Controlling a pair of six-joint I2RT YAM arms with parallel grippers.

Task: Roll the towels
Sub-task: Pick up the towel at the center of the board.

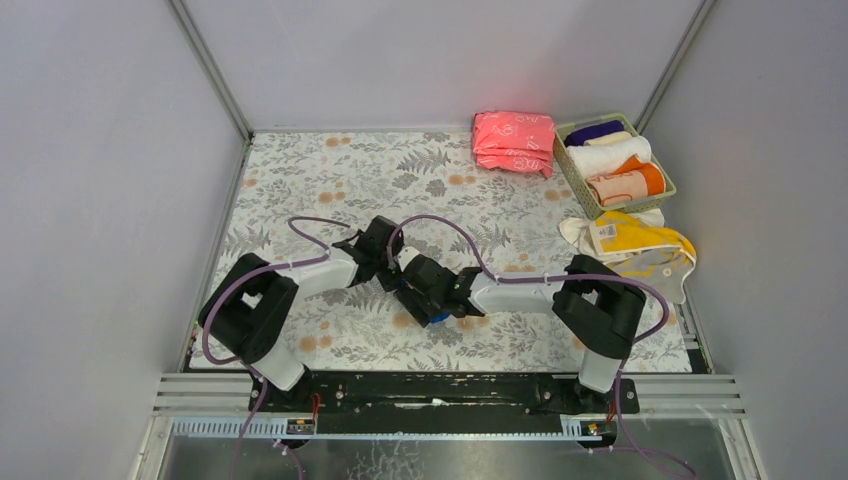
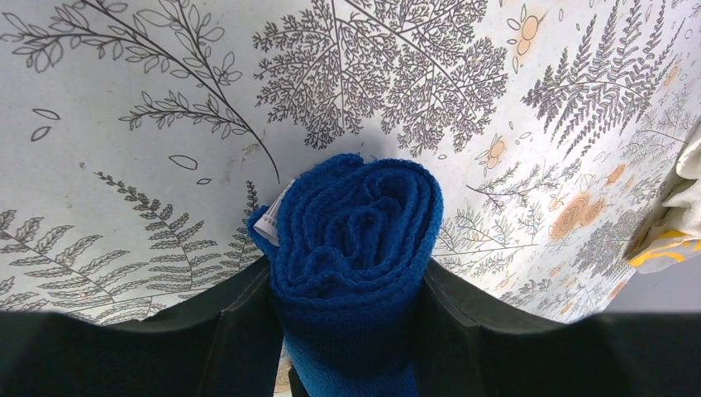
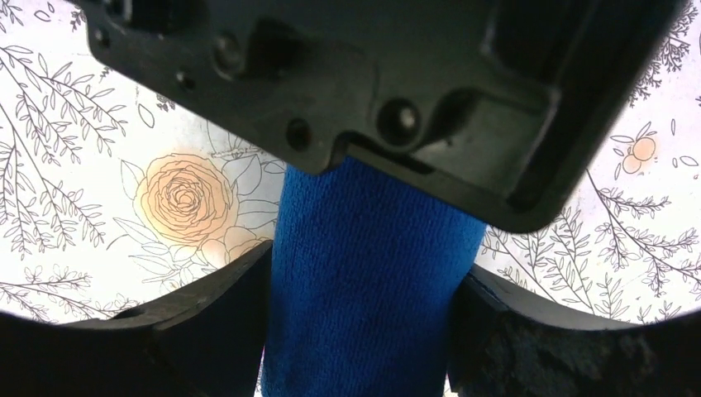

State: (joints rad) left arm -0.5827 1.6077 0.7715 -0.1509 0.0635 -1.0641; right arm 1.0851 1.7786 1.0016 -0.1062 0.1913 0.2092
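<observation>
Two black robot arms reach in from the near edge of a worktop (image 1: 300,180) covered in a grey fern and orange flower print, and they meet at its middle.

The left pincer (image 1: 392,278) comes in from the left. Its wrist camera shows it clenched on a rolled blue towel (image 2: 355,240): its two dark fingers (image 2: 236,331) press against either side of the roll. The roll's end faces the camera, with the layers wound in a spiral and a small white tag (image 2: 269,217) poking out at its left side.

Just to its right, the right pincer (image 1: 432,300) meets the same roll from the other side. From above, only a scrap of blue shows beneath it. In the right wrist camera the towel runs up between the fingers (image 3: 211,322), which sit close along both sides, and its far end disappears under the black body of the left pincer. I cannot tell whether these fingers squeeze the roll or merely flank it.

Further right, at the back of the worktop, lies a folded pink stack (image 1: 513,142). Beside it is a basket (image 1: 576,176) holding several rolled towels (image 1: 612,156) in purple, cream and orange. In front of the basket, a yellow towel (image 1: 640,245) with white print lies loose and crumpled.
</observation>
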